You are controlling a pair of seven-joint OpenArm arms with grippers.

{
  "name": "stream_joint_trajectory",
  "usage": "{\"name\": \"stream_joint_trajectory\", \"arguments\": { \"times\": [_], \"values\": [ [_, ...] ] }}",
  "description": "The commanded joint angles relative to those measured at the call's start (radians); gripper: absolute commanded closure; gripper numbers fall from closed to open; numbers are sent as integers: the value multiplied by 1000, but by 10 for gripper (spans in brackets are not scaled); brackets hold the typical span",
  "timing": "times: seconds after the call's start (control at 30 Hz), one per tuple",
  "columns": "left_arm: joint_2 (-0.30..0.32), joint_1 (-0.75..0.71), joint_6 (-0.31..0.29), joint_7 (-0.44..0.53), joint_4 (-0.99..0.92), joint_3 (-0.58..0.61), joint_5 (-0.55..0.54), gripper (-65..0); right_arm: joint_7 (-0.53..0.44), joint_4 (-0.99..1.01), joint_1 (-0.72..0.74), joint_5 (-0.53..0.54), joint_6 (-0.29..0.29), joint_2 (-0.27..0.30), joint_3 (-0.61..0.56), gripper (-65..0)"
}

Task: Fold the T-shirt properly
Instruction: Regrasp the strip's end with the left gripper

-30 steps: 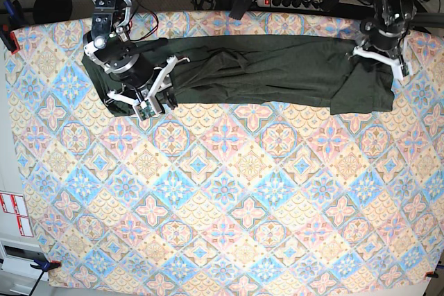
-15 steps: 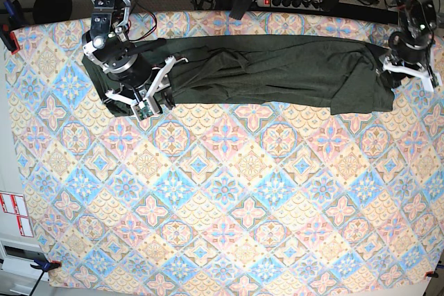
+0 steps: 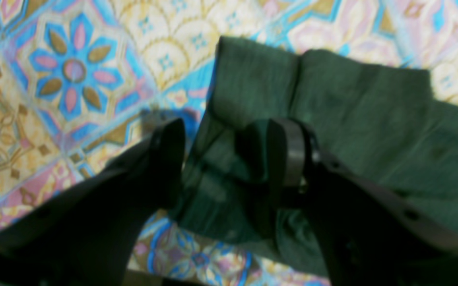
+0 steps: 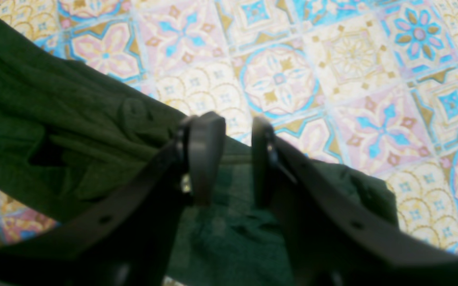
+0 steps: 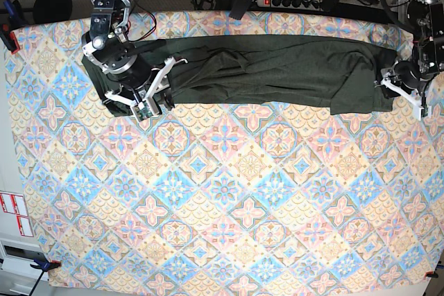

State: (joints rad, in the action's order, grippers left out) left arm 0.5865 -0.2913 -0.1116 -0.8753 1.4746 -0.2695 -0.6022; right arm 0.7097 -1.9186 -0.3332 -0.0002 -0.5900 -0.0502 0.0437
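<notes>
Shirt stretched between two grippers

Tablecloth (image 5: 222, 206) spreads out in front of both grippers. The shirt (image 5: 277, 71) lies as a long band between them. The right gripper (image 4: 229, 159) hovers part open over one end. The left gripper (image 3: 225, 159) stands with jaws apart astride the other end's edge, one finger (image 3: 288, 153) on cloth.

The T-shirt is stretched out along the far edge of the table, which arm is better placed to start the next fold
Probably the left. The right gripper is hovering higher, part open, over the T-shirt, while the left gripper stands open at the other end, gripping nothing.
</notes>
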Motion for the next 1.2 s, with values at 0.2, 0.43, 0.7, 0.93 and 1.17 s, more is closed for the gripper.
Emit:
{"name": "stream_joint_trajectory", "arguments": {
  "times": [0.2,0.43,0.7,0.93,1.17],
  "values": [
    [49,20,-41,-34,8,-6,-6,-334,-23,-20,6,13,2,0,-1,-161],
    [79,47,-41,-35,-50,-7,-6,-392,-23,-20,6,13,2,0,-3,-161],
    [76,47,-41,-32,-98,-3,-6,-410,-23,-20,6,13,2,0,-3,-161],
    [57,47,-72,-38,-116,2,-6,-413,-23,-20,6,13,2,0,-3,-161],
    [57,77,-90,-34,-173,77,-8,-413,-23,-22,6,13,2,0,-3,-161]
  ]
}}
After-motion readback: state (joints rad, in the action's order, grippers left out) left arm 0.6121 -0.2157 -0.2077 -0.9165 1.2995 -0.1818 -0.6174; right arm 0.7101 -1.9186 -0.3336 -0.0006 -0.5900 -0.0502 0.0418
